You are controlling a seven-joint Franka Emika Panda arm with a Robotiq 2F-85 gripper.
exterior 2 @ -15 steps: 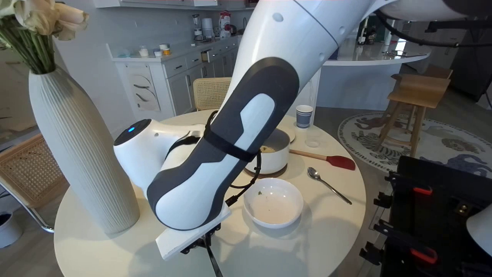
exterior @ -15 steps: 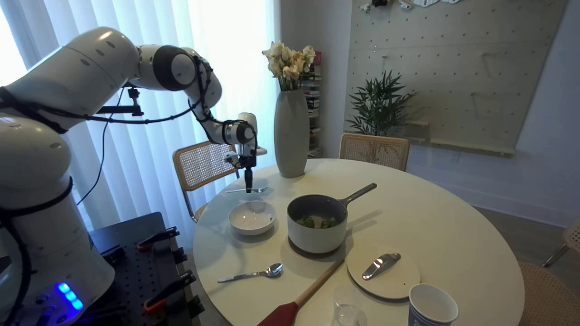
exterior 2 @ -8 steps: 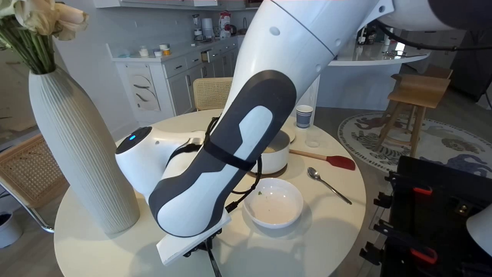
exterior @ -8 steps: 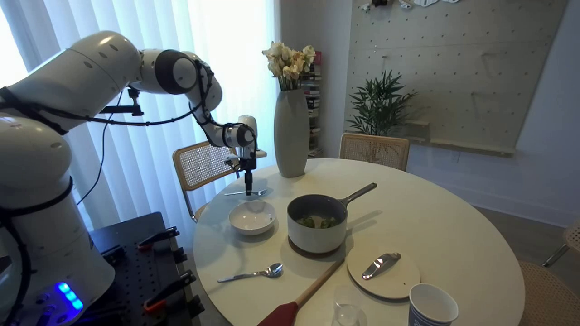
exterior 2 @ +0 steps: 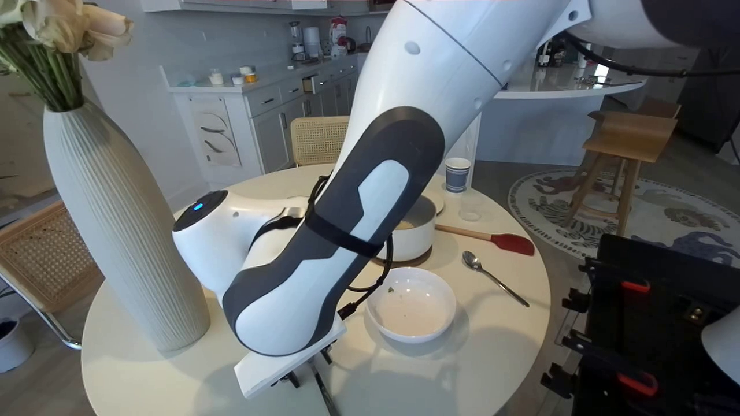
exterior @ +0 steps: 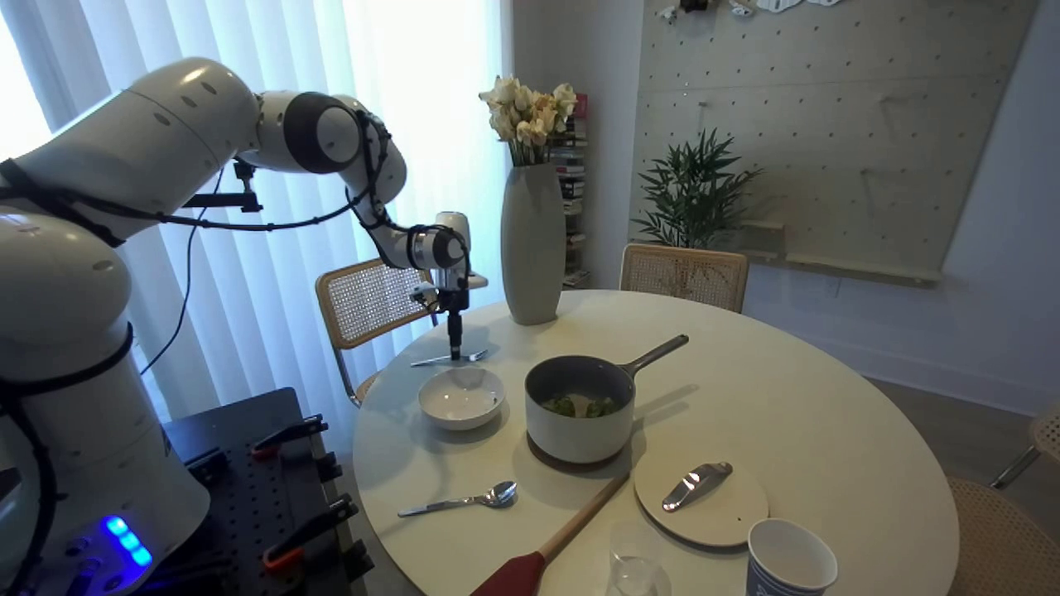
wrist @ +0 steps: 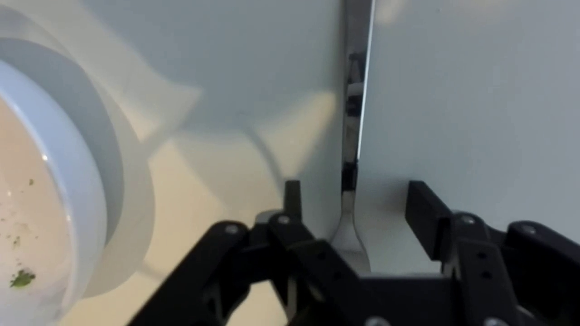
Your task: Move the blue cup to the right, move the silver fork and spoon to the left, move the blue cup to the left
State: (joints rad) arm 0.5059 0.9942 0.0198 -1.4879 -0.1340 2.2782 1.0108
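The two fingers [wrist: 428, 222] of my gripper [wrist: 355, 213] stand well apart, and the silver fork [wrist: 352, 117] lies between them, touching neither. Its handle stretches away from me in the wrist view, while I cover its head there; the tines show, small, in an exterior view. Near it sits the white bowl [wrist: 79, 181], with a green scrap [wrist: 21, 278] inside. Just beside the bowl stands the pot [exterior: 580, 439], holding green food [exterior: 600, 407], and near me rises the tall vase [exterior: 532, 240] with pale flowers [exterior: 530, 116]. The silver spoon [exterior: 480, 499] lies on the white table [exterior: 795, 414], well apart from the fork, the bowl between the two. Farther off are a red spatula [exterior 2: 503, 241] with a wooden handle and a plate [exterior: 729, 517] bearing a shiny metal piece [exterior: 697, 487]. The blue cup [exterior 2: 457, 178] is well apart from me, upright beside a clear cup [exterior 2: 470, 215]. Beyond the table I see a cane-backed chair [exterior: 654, 269] and a leafy plant [exterior: 696, 186].
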